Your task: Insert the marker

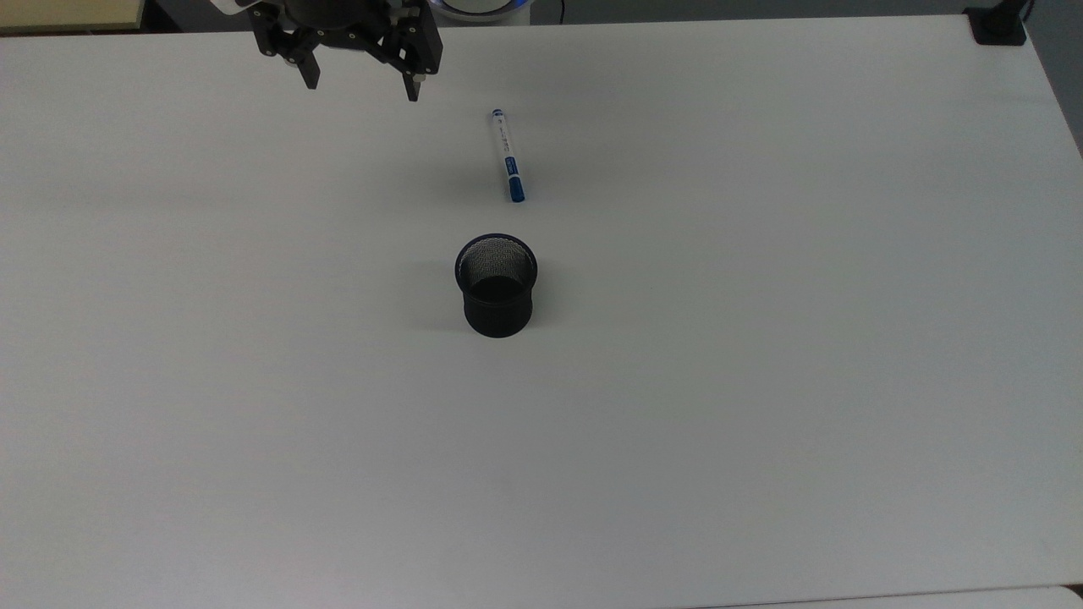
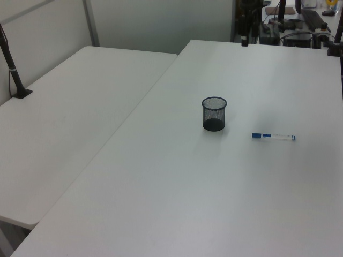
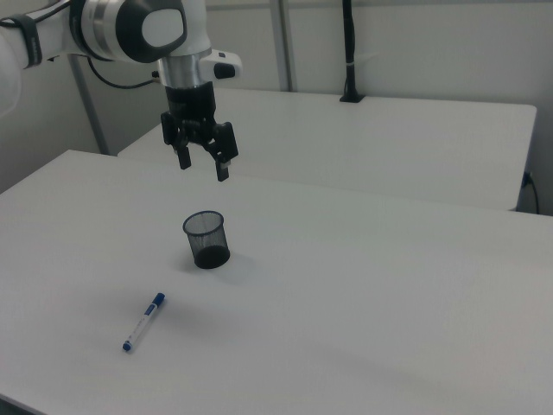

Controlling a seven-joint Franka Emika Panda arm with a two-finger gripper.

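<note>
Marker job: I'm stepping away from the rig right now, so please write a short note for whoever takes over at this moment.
Gripper: open, empty, raised above the table, holding nothing.
Marker: lying flat on the table, apart from the black mesh cup. In the top view it lies just above the cup, blue cap end toward it.
Cup: upright, nothing visible inside.
Done: nothing yet; the marker is not grasped.
Left: move the gripper over the marker, grasp it, lift, carry it above the cup's opening and drop it in.
</note>
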